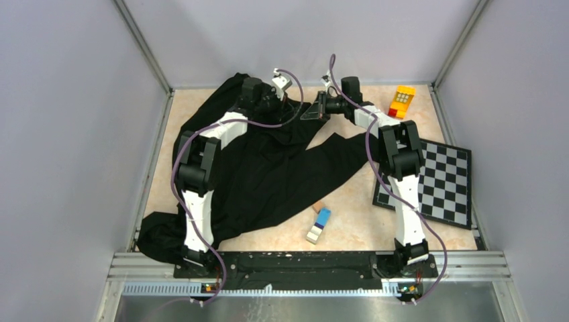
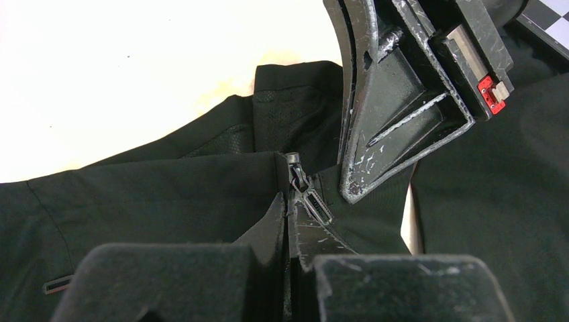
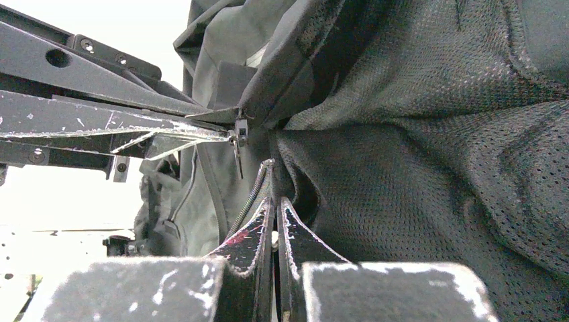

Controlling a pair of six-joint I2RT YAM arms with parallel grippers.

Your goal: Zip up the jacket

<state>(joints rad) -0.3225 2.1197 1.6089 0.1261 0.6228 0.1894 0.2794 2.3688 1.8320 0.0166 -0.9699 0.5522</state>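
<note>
A beige desk [image 1: 349, 194] between pale grey walls [image 1: 67, 134] carries the jacket [image 1: 268, 168], a rumpled black garment spread over its left and middle, reaching the far edge. There the left pincer [image 2: 292, 201] is clamped on the fabric just below the zip slider [image 2: 296, 176]. The right pincer [image 3: 273, 204] is closed on the zip teeth [image 3: 253, 191] beside the mesh lining [image 3: 416, 168].
</note>
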